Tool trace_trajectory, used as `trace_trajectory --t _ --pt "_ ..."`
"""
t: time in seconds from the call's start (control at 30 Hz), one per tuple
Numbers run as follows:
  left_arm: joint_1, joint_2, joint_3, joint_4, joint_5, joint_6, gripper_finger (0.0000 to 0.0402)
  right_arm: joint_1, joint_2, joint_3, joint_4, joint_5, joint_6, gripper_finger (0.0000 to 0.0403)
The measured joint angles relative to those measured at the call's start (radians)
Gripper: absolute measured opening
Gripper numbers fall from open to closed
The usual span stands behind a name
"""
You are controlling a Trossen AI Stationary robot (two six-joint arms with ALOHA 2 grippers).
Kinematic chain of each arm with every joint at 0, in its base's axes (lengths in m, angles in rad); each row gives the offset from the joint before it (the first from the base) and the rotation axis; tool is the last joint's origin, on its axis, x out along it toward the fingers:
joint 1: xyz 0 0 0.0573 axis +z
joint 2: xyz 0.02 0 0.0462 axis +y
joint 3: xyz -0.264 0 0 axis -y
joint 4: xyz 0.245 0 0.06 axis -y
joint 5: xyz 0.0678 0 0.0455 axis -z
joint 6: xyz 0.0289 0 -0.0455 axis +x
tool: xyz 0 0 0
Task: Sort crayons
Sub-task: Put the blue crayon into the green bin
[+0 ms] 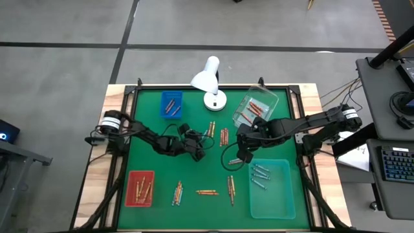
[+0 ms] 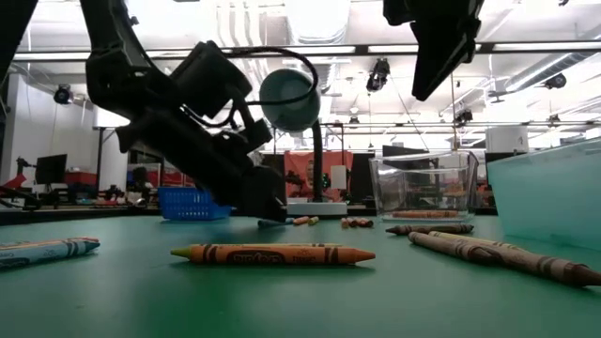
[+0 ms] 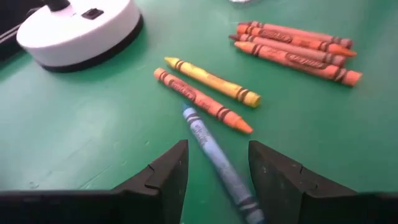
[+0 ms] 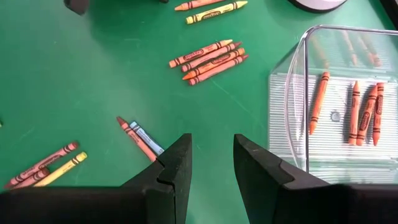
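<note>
A light blue wax crayon [image 3: 214,158] lies flat on the green table mat [image 3: 93,124], framed between the spread fingers of the left gripper [image 3: 217,180] near the table's middle; no contact is seen. Just beyond it lie an orange crayon [image 3: 202,99] and a yellow crayon [image 3: 211,81]. The right gripper [image 4: 211,168], spread and empty, is held above the mat beside a clear plastic tray [image 4: 292,112].

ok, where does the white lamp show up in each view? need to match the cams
High view: white lamp at the mat's far middle.
Low view: head centre, facing the camera.
Left wrist view: only the base, upper left corner.
Right wrist view: only the base's rim, top edge.
Shared landmark: the bundle of orange crayons beside the base; small but visible in the low view.
</note>
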Motion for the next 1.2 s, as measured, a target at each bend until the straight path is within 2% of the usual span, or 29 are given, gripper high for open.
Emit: trace_trajectory --t 0.3,0.83,1.07,1.2 --pt "0.008 0.034 0.001 0.011 -0.002 -0.028 0.0145 0.000 0.000 0.000 0.010 0.000 0.000 0.0107" --pt "0.008 0.033 0.001 -0.007 0.016 -0.140 0.0041 0.000 0.000 0.000 0.017 0.000 0.000 0.0107" --pt "0.008 0.017 -0.001 -0.019 0.014 -0.149 0.0006 0.000 0.000 0.000 0.019 0.001 0.000 0.0107" --pt "0.009 -0.010 -0.006 -0.037 0.009 -0.140 0.0004 0.000 0.000 -0.001 0.024 0.003 -0.003 0.0107"
